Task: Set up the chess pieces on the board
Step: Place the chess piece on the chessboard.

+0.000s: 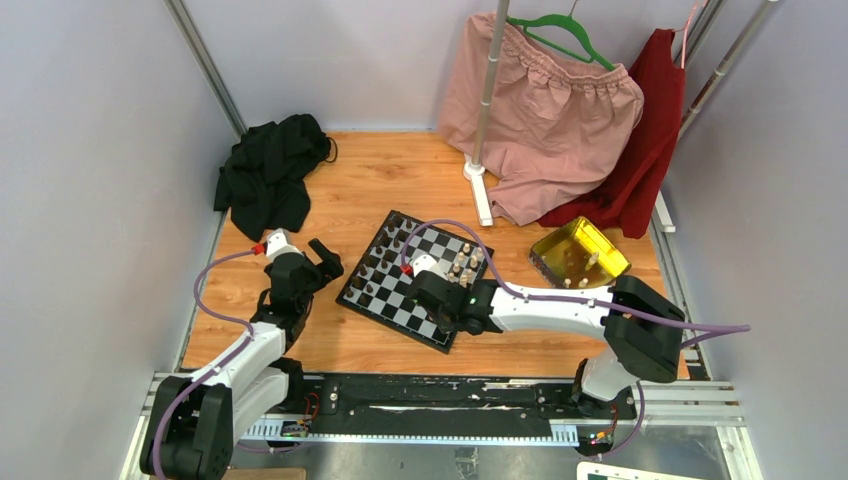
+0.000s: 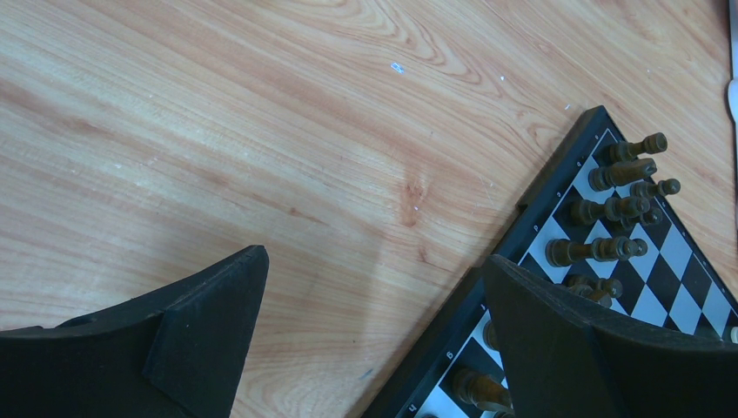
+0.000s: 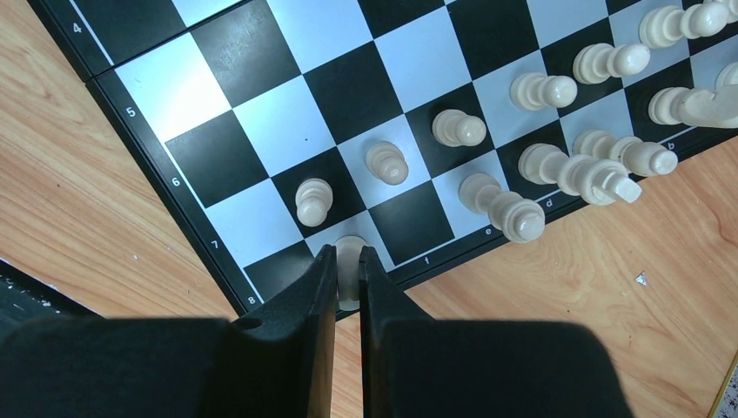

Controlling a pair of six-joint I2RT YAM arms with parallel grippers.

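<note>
The chequered board (image 1: 400, 296) lies tilted in the middle of the wooden table. Dark pieces (image 1: 385, 252) stand along its left side, and also show in the left wrist view (image 2: 613, 209). Cream pieces (image 1: 465, 265) stand along its right side, several of them in the right wrist view (image 3: 557, 165). My right gripper (image 3: 348, 258) is shut on a cream piece (image 3: 349, 272) over the edge square of the board (image 3: 218, 96) near the corner marked 8. My left gripper (image 2: 374, 261) is open and empty above bare wood beside the board's left edge (image 2: 522, 218).
A shiny yellow tray (image 1: 579, 255) with a few cream pieces sits right of the board. A black cloth (image 1: 268, 175) lies at the back left. A garment rack pole (image 1: 484, 110) with pink and red clothes stands behind the board.
</note>
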